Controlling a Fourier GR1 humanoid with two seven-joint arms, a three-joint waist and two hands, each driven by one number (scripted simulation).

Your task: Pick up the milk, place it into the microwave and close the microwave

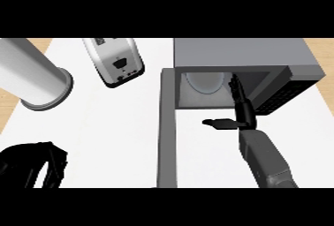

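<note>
At the microwave mouth, right hand reaches in with straight fingers, thumb spread and holding nothing, milk not clearly visible inside; open door lies just left of that forearm, far nearer than the left hand.

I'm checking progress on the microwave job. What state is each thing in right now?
microwave: open, milk not visible inside
microwave door: swung wide open
right hand: open, fingers straight, reaching into the microwave
left hand: at lower left edge, fingers unclear
toaster: lying on the counter
</note>
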